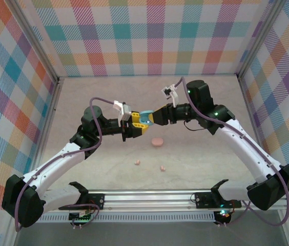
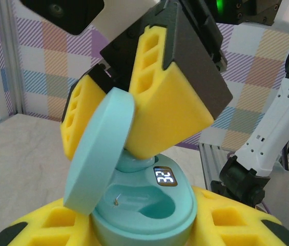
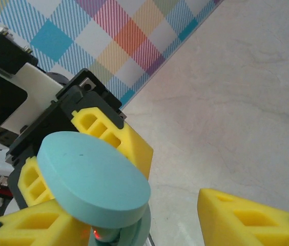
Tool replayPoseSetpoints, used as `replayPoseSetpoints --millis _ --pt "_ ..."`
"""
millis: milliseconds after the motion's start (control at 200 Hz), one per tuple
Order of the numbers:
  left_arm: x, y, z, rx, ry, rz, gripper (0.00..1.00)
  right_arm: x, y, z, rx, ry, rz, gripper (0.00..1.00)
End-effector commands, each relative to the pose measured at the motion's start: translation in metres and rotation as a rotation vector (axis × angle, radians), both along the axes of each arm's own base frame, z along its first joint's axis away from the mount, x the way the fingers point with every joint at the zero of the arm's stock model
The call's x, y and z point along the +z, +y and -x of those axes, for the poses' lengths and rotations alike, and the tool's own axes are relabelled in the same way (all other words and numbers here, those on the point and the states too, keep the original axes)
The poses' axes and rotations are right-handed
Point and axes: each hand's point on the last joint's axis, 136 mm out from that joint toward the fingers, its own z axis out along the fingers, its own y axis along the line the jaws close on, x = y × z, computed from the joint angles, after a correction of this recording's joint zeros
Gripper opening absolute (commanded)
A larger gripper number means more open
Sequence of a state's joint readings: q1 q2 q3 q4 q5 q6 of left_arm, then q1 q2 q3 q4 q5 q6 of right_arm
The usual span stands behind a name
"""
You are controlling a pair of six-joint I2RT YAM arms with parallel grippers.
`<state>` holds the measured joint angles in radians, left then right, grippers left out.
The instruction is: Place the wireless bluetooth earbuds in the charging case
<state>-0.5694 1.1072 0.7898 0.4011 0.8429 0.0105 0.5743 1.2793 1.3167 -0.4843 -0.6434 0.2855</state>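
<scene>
Now one blue earbud (image 2: 133, 164) sits in the open blue case (image 2: 178, 207), just under the R claw (image 1: 148, 119). Its fingers are spread, w/ the lid (image 2: 98, 148) between them. L claw (image 1: 135, 126) pinches the case. Two pink earbuds (image 1: 137, 163) (image 1: 161, 168) lie well apart from both claws, nr the pink case (image 1: 157, 141).

Light is bright, even and diffuse, seemingly from above; the arms leave only faint, soft shadows on the table (image 1: 195, 159). The overhead view is sharp throughout, with small green lamps glaring on the right arm (image 1: 242, 143). In the left wrist view the case (image 2: 149, 215) display (image 2: 165, 178) glows crisp white, while the nearest yellow fingers (image 2: 236, 225) blur. In the right wrist view the lid (image 3: 93, 184) is slightly soft, with a red glow beneath it.
</scene>
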Motion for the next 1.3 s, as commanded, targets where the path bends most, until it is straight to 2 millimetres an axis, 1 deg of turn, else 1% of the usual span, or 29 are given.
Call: replayPoseSetpoints --millis 0,115,220,345,545,630,730,840,1005,1180,1295 --pt "0.019 -0.003 0.012 -0.052 -0.058 0.044 0.22 0.0 0.001 -0.008 -0.028 0.013 -0.017 0.57" --pt "0.017 -0.003 0.014 -0.068 -0.055 0.041 0.21 0.0 0.003 -0.011 -0.035 0.033 -0.043 0.57" --pt "0.016 -0.003 0.015 -0.071 -0.055 0.04 0.2 0.005 0.005 -0.012 -0.03 0.055 -0.077 0.57" --pt "0.013 -0.001 0.015 -0.06 -0.056 0.023 0.2 0.004 0.004 -0.016 -0.046 0.094 -0.076 0.56" --pt "0.004 0.0 0.011 -0.031 -0.03 -0.007 0.2 0.006 0.002 -0.014 -0.052 0.156 -0.077 0.57" --pt "0.004 -0.001 0.011 -0.038 -0.02 0.0 0.19 -0.001 0.001 -0.015 -0.058 0.173 -0.056 0.57" --pt "0.007 -0.001 0.013 -0.044 -0.025 0.023 0.19 -0.014 0.0 -0.021 -0.084 0.206 -0.019 0.56" --pt "0.005 0.0 0.015 -0.044 -0.028 0.025 0.17 -0.017 0.002 -0.027 -0.095 0.237 -0.021 0.55" --pt "0.0 0.003 0.014 -0.021 -0.026 0.005 0.17 -0.011 0.005 -0.027 -0.075 0.249 -0.04 0.55" --pt "-0.009 0.001 0.005 0.003 0.008 -0.044 0.17 0.002 0.005 -0.015 -0.026 0.254 -0.066 0.58" --pt "-0.012 -0.003 -0.001 0.007 0.03 -0.053 0.17 0.004 0.004 -0.01 -0.01 0.267 -0.063 0.58"
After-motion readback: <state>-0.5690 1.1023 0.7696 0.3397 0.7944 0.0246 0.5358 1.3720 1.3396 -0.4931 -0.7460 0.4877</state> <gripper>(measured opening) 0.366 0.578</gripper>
